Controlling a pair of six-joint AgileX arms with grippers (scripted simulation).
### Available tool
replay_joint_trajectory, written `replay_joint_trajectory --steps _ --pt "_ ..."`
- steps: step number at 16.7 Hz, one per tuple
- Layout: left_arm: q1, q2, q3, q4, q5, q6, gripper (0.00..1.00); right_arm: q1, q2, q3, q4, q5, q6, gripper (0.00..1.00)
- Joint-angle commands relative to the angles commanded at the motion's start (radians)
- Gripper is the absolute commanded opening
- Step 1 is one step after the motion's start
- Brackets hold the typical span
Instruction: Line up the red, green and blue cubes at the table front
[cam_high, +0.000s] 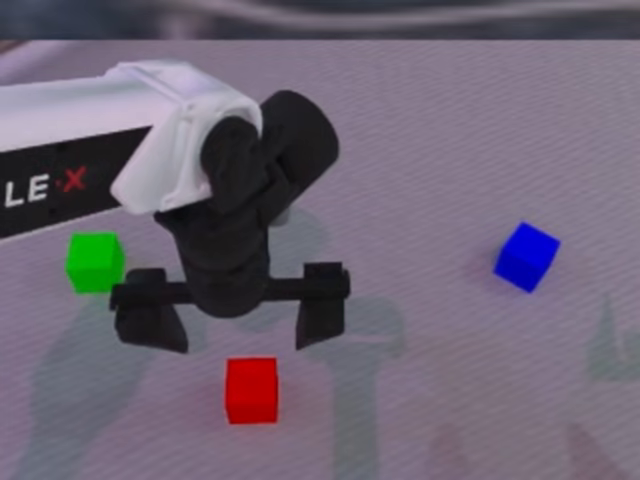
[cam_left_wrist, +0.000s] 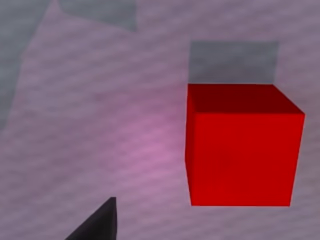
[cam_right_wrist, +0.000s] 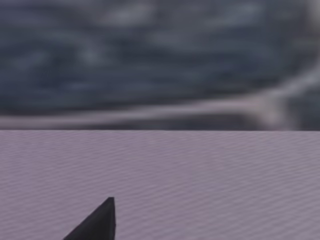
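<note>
While green cube (cam_high: 95, 261) flanks, jaws overhang red cube (cam_high: 251, 390).

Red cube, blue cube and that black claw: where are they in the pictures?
red cube (cam_high: 251, 390), top view, top face.
blue cube (cam_high: 527, 256), top view, top face.
left gripper (cam_high: 232, 320), top view, gap between its open fingers.

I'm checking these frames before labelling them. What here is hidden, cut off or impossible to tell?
- Right end effector: only one dark fingertip shows in its wrist view, cut by the bottom edge; absent from the top view.
- Table under the left end effector: hidden in the top view by the arm.
- Green cube and blue cube: outside both wrist views; only the red cube shows.
</note>
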Motion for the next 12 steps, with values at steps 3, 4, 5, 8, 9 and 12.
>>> replay_joint_trajectory --steps 3,4,5,8,9,12 --pt "0.038 0.023 0.026 -0.006 0.001 0.037 1.00 0.000 0.000 0.000 0.000 0.000 0.000 1.00" --pt "0.070 0.041 0.047 -0.011 0.002 0.067 1.00 0.000 0.000 0.000 0.000 0.000 0.000 1.00" --pt "0.111 0.062 0.071 -0.017 0.003 0.104 1.00 0.000 0.000 0.000 0.000 0.000 0.000 1.00" --pt "0.277 0.140 0.152 -0.038 0.007 0.252 1.00 0.000 0.000 0.000 0.000 0.000 0.000 1.00" --pt "0.340 0.166 0.180 -0.045 0.009 0.309 1.00 0.000 0.000 0.000 0.000 0.000 0.000 1.00" --pt "0.506 0.233 0.256 -0.059 0.012 0.467 1.00 0.000 0.000 0.000 0.000 0.000 0.000 1.00"
